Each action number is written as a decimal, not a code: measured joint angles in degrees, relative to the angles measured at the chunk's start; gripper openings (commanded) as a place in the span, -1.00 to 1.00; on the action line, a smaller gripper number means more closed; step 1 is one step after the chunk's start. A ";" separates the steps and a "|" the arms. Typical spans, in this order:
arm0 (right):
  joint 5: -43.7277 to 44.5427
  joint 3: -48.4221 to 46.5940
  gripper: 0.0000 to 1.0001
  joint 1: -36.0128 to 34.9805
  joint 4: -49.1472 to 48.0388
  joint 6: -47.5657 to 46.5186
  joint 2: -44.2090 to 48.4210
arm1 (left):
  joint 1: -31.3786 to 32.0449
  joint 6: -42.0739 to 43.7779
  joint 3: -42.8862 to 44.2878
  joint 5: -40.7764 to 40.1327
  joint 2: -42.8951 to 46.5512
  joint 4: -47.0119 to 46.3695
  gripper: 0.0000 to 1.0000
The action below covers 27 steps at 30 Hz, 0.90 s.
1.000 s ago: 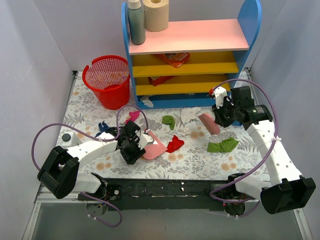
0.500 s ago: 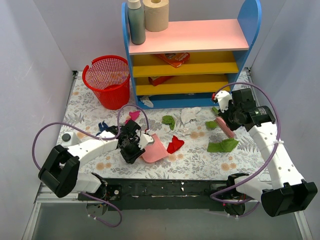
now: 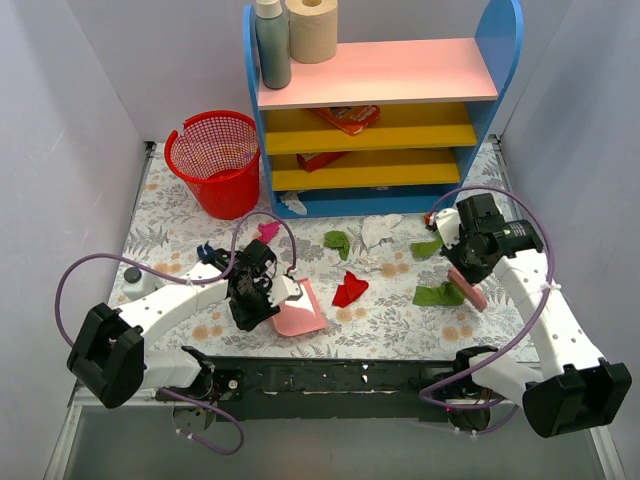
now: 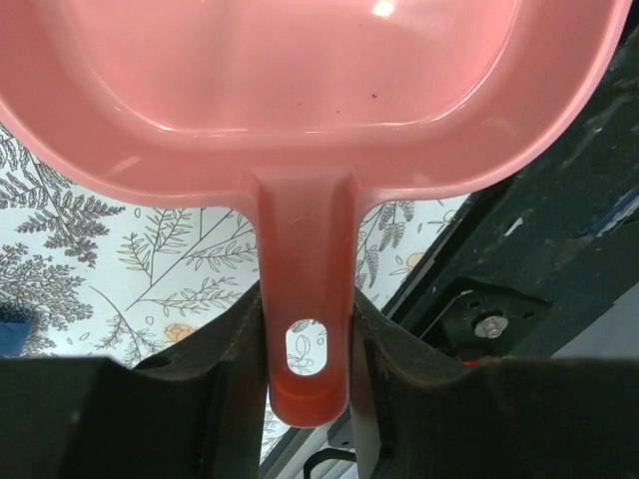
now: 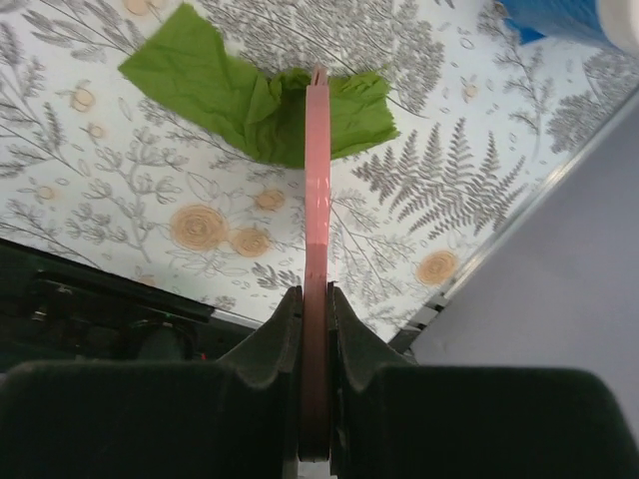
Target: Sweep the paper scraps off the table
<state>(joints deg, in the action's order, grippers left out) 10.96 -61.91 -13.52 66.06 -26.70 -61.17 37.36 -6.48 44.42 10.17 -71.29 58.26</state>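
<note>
My left gripper is shut on the handle of a pink dustpan, which lies on the fern-print table. In the left wrist view the handle sits between the fingers of the gripper, with the empty pan ahead. My right gripper is shut on a pink brush, seen edge-on in the right wrist view, touching a green scrap. Other scraps are red, green, white, magenta and blue.
A red mesh basket stands at the back left. A blue, pink and yellow shelf unit holds a bottle, a paper roll and red-orange packets. A white tape roll lies at the left edge. The black base rail runs along the near edge.
My right arm has swung the brush from the back towards the near right, down to the green scrap. My left gripper has pulled the dustpan slightly nearer and turned it.
</note>
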 measured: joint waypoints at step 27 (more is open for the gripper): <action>-43.28 -15.56 -0.97 -16.04 -14.01 11.30 -20.55 | 2.25 2.27 3.82 -0.70 -13.88 -7.93 -1.00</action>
<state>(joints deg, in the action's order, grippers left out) -32.32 -77.47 -29.56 52.05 -15.40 -81.71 39.62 -4.21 48.25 9.47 -85.17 50.33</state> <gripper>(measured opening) 0.152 0.301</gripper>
